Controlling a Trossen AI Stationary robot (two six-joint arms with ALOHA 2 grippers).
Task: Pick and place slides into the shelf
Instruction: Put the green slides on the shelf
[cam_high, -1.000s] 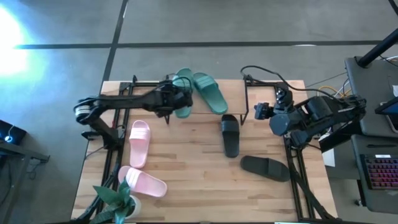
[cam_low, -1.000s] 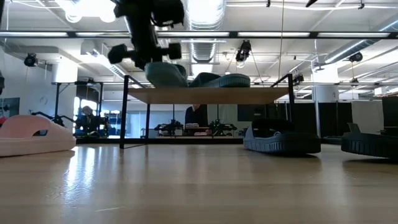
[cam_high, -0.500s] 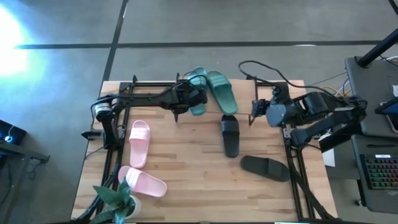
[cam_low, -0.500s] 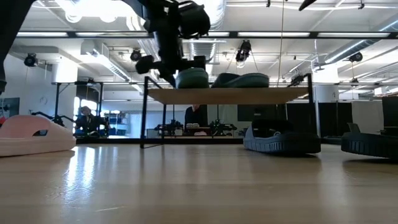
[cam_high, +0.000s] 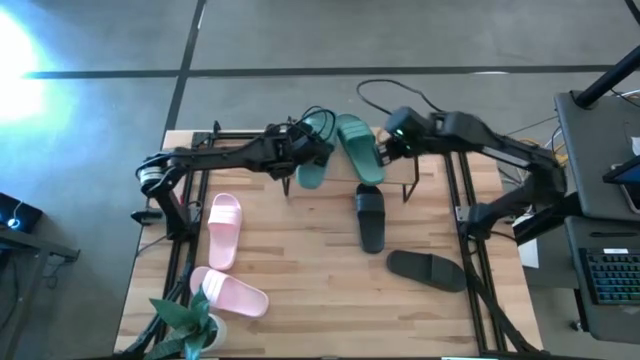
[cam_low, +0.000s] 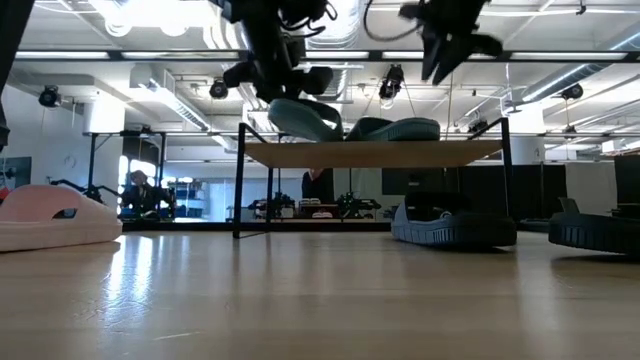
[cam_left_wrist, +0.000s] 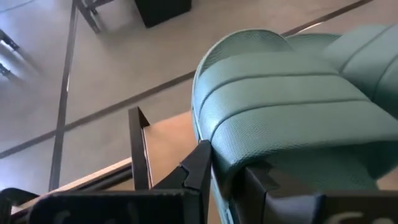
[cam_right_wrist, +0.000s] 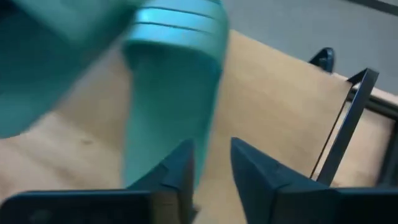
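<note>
My left gripper (cam_high: 297, 158) is shut on one teal-green slide (cam_high: 312, 165) over the left part of the shelf (cam_low: 370, 153). The other teal-green slide (cam_high: 358, 148) lies sole-down on the shelf plank. My right gripper (cam_high: 385, 145) hovers above the shelf's right part (cam_low: 440, 70), fingers a narrow gap apart, touching nothing; that slide (cam_right_wrist: 174, 93) lies just ahead of it. The two black slides (cam_high: 370, 217) (cam_high: 427, 269) and the two pale pink slides (cam_high: 223, 230) (cam_high: 235, 293) lie on the table. My left gripper pinches the teal-green slide between its two fingers at the side edge beside the wide strap (cam_left_wrist: 249, 155), coming level from the table's left, across the slide. The slide is tilted, its far end raised and its lower end (cam_low: 325, 128) at the shelf plank.
A potted plant (cam_high: 190, 322) stands at the table's near left corner. A cable loops behind the shelf (cam_high: 380, 95). One black slide (cam_low: 450, 225) sits close to the shelf's near right leg (cam_low: 505, 180). Bare tabletop shows in the near middle (cam_high: 310, 280).
My left gripper carried the teal-green slide toward the table's right, then tipped it so one end rose off the plank. The shelf, with the other teal-green slide on it, slid toward the right. My right arm swung from the table's right edge to above the shelf.
</note>
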